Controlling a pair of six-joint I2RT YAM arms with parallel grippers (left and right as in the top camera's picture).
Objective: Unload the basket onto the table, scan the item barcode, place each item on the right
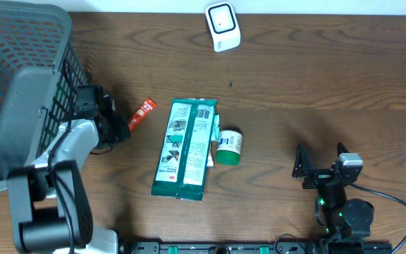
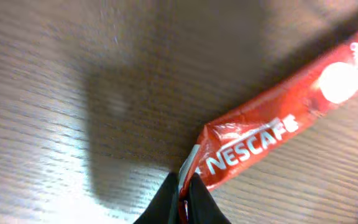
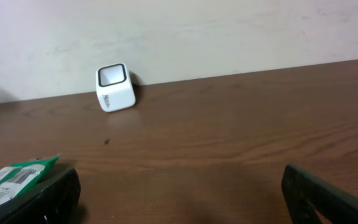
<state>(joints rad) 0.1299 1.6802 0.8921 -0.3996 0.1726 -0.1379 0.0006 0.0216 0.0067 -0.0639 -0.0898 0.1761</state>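
A red Nescafe stick sachet (image 1: 144, 111) lies on the brown table just left of centre. My left gripper (image 1: 122, 129) is shut on its lower left end; in the left wrist view the two black fingertips (image 2: 199, 200) pinch the sachet (image 2: 272, 124) by its crimped edge. The white barcode scanner (image 1: 222, 26) stands at the far edge of the table, its dark window showing in the right wrist view as the scanner (image 3: 114, 87) by the wall. My right gripper (image 1: 321, 160) rests at the near right, open, with nothing between its fingers.
A green and white flat packet (image 1: 187, 147) lies mid-table, with a small green-lidded jar (image 1: 228, 147) on its side against the packet's right edge. A grey mesh basket (image 1: 18, 85) fills the far left, close behind my left arm.
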